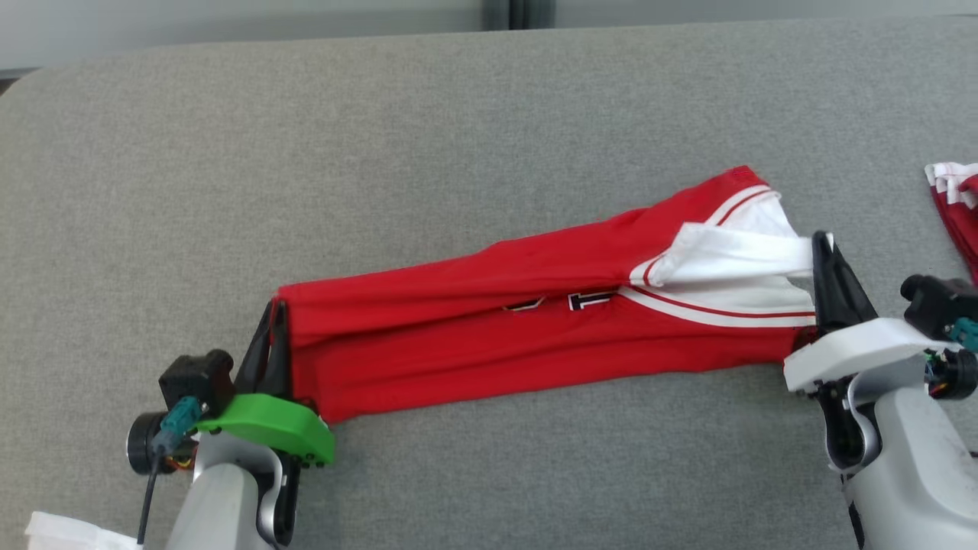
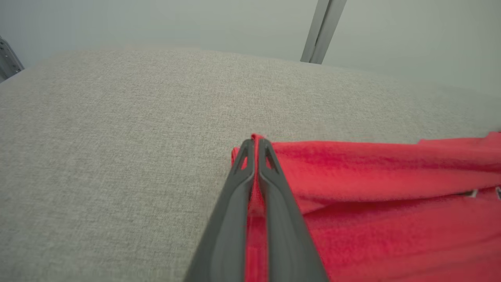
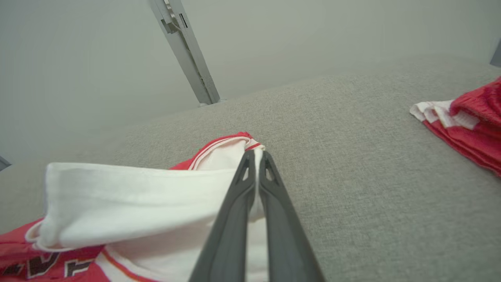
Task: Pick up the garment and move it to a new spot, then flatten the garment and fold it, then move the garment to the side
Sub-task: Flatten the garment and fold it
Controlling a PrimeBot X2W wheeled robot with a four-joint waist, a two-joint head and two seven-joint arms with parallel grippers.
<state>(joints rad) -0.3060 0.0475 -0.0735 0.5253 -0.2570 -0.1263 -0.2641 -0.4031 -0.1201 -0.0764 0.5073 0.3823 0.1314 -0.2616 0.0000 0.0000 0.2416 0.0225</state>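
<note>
Holds a red garment (image 1: 497, 321) by both ends, drawn out into a long band on the grey padded surface (image 1: 458, 114). Lies near the middle of that surface in the head view, slanting from lower left up to the right, with a lengthwise fold along its centre and scraps of dark lettering peeking out at the fold.

Pinches the plain red end with the left gripper (image 1: 276, 309) — jaws closed tight, a strip of red cloth caught between the two dark fingers (image 2: 231, 219), as seen in the left wrist view. Rests low there, at or just above the padding; cannot tell which.

Clamps the other end with the right gripper (image 1: 821, 244) — jaws closed on the white trim. Shows, in the right wrist view, a white panel edged with thin red stripes rolled over itself just left of the fingertips.

Off to the right, well apart from the held piece: a second red-and-white garment (image 1: 959, 206), bunched at the frame edge. At the lower left corner of the head view, a white thing (image 1: 69, 535), too little of it visible to identify. Beyond the padding, a grey metal post (image 3: 188, 55) against a pale wall.
</note>
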